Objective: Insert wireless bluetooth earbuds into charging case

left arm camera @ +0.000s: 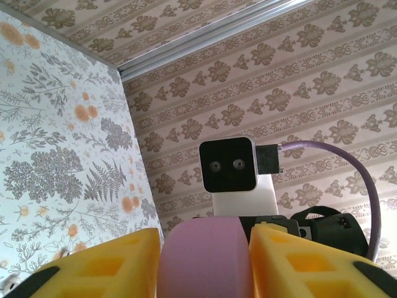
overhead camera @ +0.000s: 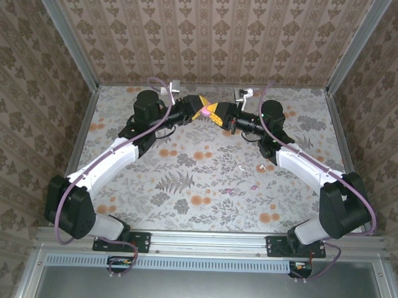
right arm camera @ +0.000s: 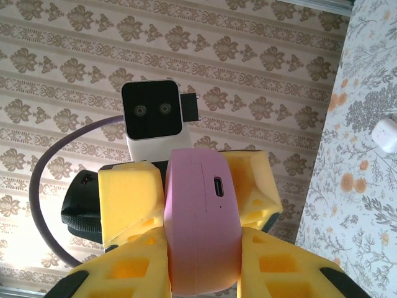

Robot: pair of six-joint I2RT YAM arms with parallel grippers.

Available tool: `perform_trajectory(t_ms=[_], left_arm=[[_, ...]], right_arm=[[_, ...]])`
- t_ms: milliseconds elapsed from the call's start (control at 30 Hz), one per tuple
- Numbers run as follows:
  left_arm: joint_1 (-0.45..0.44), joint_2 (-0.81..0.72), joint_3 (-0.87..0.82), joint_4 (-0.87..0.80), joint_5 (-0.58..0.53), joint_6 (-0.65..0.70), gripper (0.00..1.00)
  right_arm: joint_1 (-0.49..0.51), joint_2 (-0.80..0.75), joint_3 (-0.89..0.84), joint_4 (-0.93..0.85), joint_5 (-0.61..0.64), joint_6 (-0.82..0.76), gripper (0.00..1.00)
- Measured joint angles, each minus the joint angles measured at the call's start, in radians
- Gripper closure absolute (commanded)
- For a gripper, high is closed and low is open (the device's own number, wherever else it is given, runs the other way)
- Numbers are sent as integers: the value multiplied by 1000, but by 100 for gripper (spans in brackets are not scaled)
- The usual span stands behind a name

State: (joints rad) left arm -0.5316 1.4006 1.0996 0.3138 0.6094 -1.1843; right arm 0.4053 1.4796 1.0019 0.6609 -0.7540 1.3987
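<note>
Nearest to us, at the near edge of the table [overhead camera: 184, 201], both arm bases sit bolted to the rail, and the arms reach away over the flowered cloth. Partway out, on the right half of the cloth, lie the loose earbuds. A white earbud [overhead camera: 260, 166] sits just beside the right forearm. A pale pink earbud [overhead camera: 254, 187] lies a little nearer to us, apart from the white one. They are too small for us to tell how they lie. Both are out on the cloth, well apart from the case.

Farther out, toward the far wall, the two grippers meet on the pink charging case [overhead camera: 205, 112]. The left gripper [overhead camera: 199, 108] has its yellow fingers closing around the case's two broad sides, and the case sits in the gap between them. The right gripper [overhead camera: 218, 115] grips the same case from the opposite end, its fingers pressed to either side of the lower part. From the right wrist we see the case edge-on, with its charging port [right arm camera: 221, 186] facing us. Its shell looks closed, and we cannot tell what is inside.

Beyond the case, each wrist view looks at the other arm's white camera block [left arm camera: 228, 164], with patterned wallpaper [overhead camera: 209, 32] behind. At the right edge of the right wrist view a small white piece [right arm camera: 386, 135] rests on the cloth. We cannot tell what it is.
</note>
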Motion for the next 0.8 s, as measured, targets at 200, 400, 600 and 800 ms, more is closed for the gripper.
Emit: perform_trajectory(t_ms=[200, 400, 600, 800], left_arm=[[-5, -2, 0, -5, -7, -17, 73], [-18, -18, -10, -39, -69, -44, 75], [-39, -43, -18, -93, -175, -100, 75], [-92, -59, -24, -106, -257, -156, 75]], right_arm=[[-16, 1, 0, -8, -29, -2, 67], [-28, -11, 21, -113, -32, -92, 49], [-33, -109, 77, -430, 81, -478, 25], [50, -267, 26, -509, 232, -1128, 20]])
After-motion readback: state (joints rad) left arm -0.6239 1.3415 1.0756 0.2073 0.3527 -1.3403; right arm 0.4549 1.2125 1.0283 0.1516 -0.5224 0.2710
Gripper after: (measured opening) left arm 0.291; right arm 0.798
